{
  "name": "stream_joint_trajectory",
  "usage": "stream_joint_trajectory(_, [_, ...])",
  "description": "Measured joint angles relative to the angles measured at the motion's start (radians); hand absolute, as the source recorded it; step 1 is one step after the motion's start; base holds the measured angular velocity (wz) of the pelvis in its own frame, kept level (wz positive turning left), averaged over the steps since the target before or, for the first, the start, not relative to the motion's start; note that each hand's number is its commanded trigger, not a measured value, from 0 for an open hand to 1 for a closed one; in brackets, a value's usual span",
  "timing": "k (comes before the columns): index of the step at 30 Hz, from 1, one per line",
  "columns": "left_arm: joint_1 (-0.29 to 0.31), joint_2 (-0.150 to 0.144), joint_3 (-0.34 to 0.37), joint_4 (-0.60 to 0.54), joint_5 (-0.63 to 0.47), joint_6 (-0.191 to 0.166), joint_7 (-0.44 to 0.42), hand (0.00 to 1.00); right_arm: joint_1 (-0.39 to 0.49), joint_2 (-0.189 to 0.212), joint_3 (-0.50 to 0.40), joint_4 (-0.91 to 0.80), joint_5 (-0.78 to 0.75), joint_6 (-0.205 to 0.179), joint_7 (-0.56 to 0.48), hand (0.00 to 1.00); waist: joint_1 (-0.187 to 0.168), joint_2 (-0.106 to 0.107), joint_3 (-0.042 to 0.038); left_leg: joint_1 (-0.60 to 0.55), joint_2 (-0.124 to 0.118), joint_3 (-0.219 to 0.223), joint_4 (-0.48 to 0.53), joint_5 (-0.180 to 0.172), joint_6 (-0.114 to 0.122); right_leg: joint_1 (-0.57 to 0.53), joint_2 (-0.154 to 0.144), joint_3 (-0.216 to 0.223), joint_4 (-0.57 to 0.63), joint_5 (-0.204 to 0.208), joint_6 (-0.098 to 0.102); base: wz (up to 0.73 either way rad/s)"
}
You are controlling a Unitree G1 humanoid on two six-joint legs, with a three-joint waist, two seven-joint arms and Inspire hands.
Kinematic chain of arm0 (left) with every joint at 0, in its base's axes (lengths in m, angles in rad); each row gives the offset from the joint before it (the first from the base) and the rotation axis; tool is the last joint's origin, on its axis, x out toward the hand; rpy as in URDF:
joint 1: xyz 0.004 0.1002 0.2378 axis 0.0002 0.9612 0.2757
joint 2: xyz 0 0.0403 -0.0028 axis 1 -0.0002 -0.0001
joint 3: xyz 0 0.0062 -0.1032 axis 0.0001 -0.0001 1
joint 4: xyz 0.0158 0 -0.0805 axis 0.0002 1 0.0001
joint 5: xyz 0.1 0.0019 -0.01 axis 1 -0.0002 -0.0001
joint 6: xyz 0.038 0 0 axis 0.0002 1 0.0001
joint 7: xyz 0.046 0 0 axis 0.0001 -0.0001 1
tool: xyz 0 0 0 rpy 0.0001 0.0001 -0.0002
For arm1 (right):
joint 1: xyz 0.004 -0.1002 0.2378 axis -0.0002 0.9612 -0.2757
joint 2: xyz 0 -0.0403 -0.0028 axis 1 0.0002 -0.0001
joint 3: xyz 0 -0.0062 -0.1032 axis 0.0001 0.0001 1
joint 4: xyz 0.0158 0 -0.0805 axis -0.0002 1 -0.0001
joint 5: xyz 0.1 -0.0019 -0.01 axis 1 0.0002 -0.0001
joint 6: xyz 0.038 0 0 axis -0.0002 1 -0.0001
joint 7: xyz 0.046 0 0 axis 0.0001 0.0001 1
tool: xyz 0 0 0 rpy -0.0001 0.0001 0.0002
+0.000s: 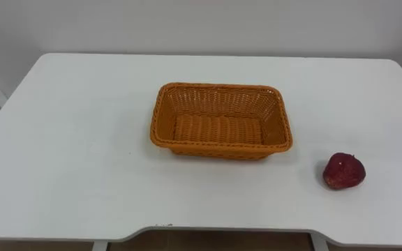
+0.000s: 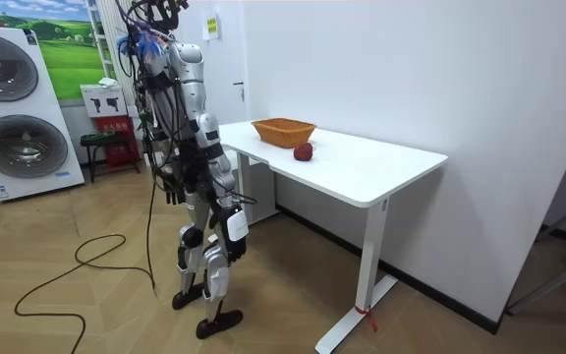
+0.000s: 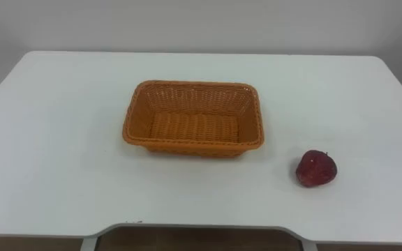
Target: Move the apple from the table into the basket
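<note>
Orange wicker: you have one basket [image 1: 218,87] mid-tabletop [image 1: 68,139] and one red apple [image 1: 343,171] well apart on its right. Left hand [image 2: 176,187] and right hand [image 2: 236,227] hang low; both are open.

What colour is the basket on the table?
The basket is orange, with a woven pattern; the left eye view shows it best.

No legible text. Room view: yellow notice [image 2: 210,27] on the wall at 12 o'clock and red-white placard [image 2: 106,106] at 10 o'clock, beside the washing machine [image 2: 28,146]; print too small to read.
</note>
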Motion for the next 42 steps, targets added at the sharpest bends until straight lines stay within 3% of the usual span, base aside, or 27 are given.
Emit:
stream_joint_trajectory(14, [0.003,-0.001,-0.004,0.0,0.001,-0.005,0.004,0.0,-0.002,0.0,-0.017,0.001,0.072,-0.003,-0.052,0.0,0.006,0.003,0.0002,0.013,0.004,0.022,-0.014,0.0,0.0,-0.003,0.005,0.017,0.003,0.0,0.0,-0.03])
stream_joint_trajectory(19, [0.002,-0.002,0.028,0.01,-0.001,-0.02,0.023,0.0,0.021,0.0,-0.101,-0.003,0.311,-0.002,-0.154,0.0,-0.001,-0.003,0.0029,0.021,0.003,0.029,-0.016,0.0,0.0,0.0,0.005,0.028,0.005,-0.002,0.0,-0.07])
stream_joint_trajectory(20, [0.002,-0.002,0.035,0.01,-0.002,-0.027,0.028,0.0,0.024,0.0,-0.157,-0.011,0.41,-0.004,-0.188,0.0,-0.01,-0.003,0.0037,0.019,0.003,0.031,-0.016,0.0,0.0,-0.001,0.005,0.029,0.006,-0.002,0.0,-0.1])
stream_joint_trajectory(25, [0.036,-0.002,0.146,-0.038,-0.001,-0.067,0.053,0.0,0.011,-0.001,-0.442,-0.201,0.876,-0.057,-0.313,0.0,-0.056,-0.004,0.0046,0.017,0.005,0.056,-0.016,-0.001,0.0,-0.021,0.007,0.047,0.018,-0.003,-0.001,-0.12])
stream_joint_trajectory(27, [0.049,0.019,0.18,-0.051,-0.003,-0.098,0.074,0.0,0.002,-0.01,-0.507,-0.295,1.044,-0.135,-0.379,0.0,-0.074,-0.005,0.0033,0.016,0.005,0.059,-0.012,-0.004,0.0,-0.022,0.008,0.05,0.017,-0.003,-0.001,0.0])
stream_joint_trajectory(30, [0.054,0.031,0.21,-0.051,-0.001,-0.123,0.095,0.0,-0.005,-0.011,-0.583,-0.405,1.148,-0.182,-0.46,0.0,-0.085,-0.003,0.0017,0.015,0.005,0.06,-0.013,-0.004,0.0,-0.024,0.009,0.053,0.018,-0.002,0.0,0.0])
stream_joint_trajectory(33, [0.055,0.031,0.225,-0.053,0.001,-0.125,0.096,0.0,-0.02,-0.012,-0.63,-0.452,1.184,-0.21,-0.545,0.0,-0.086,-0.004,-0.0066,0.009,0.005,0.061,-0.015,-0.004,0.0,-0.031,0.009,0.053,0.019,-0.003,0.0,0.0])
stream_joint_trajectory(38, [0.068,0.03,0.224,-0.053,0.003,-0.127,0.099,0.0,-0.024,-0.012,-0.652,-0.621,1.164,-0.248,-0.706,0.0,-0.083,0.003,-0.007,0.007,0.005,0.066,-0.014,-0.004,0.0,-0.038,0.011,0.068,0.03,-0.003,0.0,-0.08])
stream_joint_trajectory(42, [0.062,0.031,0.218,-0.051,0.003,-0.129,0.104,0.0,-0.033,-0.013,-0.644,-0.832,1.048,-0.276,-0.836,0.0,-0.08,-0.001,-0.0058,-0.008,0.005,0.067,-0.011,-0.004,0.0,-0.057,0.01,0.069,0.037,-0.003,0.0,0.0])
